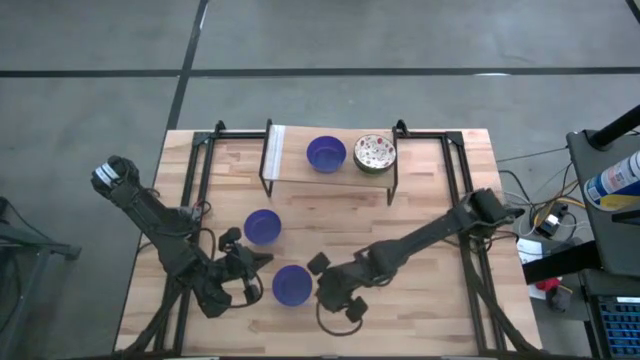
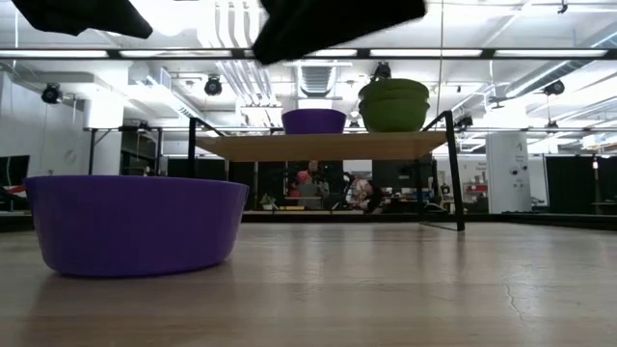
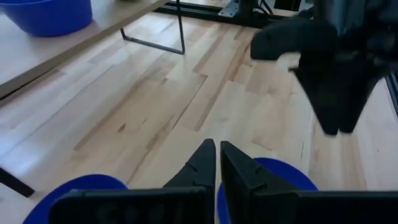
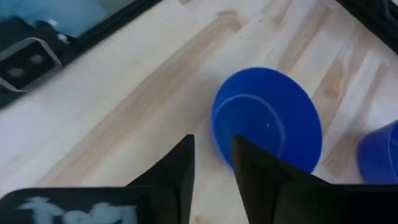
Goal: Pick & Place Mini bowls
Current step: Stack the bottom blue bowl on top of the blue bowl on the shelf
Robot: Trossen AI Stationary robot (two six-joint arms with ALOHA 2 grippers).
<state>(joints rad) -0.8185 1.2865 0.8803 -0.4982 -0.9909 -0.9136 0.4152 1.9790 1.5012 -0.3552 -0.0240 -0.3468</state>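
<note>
Here we see a pale wooden plank tabletop point(image 1: 420, 300) with a small raised wooden shelf on black metal legs point(image 1: 290, 150) standing at twelve o'clock. On that shelf sit a solid deep blue mini bowl point(image 1: 326, 154) and, just beside it toward three o'clock, a stack of speckled mini bowls, white with red and multicoloured dots point(image 1: 374, 153); how many are in the stack we cannot tell from above. In the low view the stack shows greenish undersides point(image 2: 393, 104), with the shelf's blue bowl point(image 2: 313, 120) beside it.

Two more deep blue mini bowls rest on the tabletop itself. One point(image 1: 262, 227) lies near the middle, slightly toward nine o'clock. The other point(image 1: 291, 285) lies toward six o'clock, between the two grippers.

The left gripper point(image 1: 262, 262) hangs between these two bowls, on the nine o'clock side of the lower one. In its wrist view its jaws are clenched nearly together with nothing between them point(image 3: 217, 163), both blue bowls showing below the tips, one on each side.

The right gripper point(image 1: 318, 268) sits just beside the lower bowl on its three o'clock side. In its wrist view the jaws stand parted and released point(image 4: 212, 155), and the blue bowl point(image 4: 267, 118) lies free on the wood just beyond the fingertips, not gripped.

In the low view a blue bowl point(image 2: 135, 224) fills the foreground at nine o'clock, standing upright on the wood.
</note>
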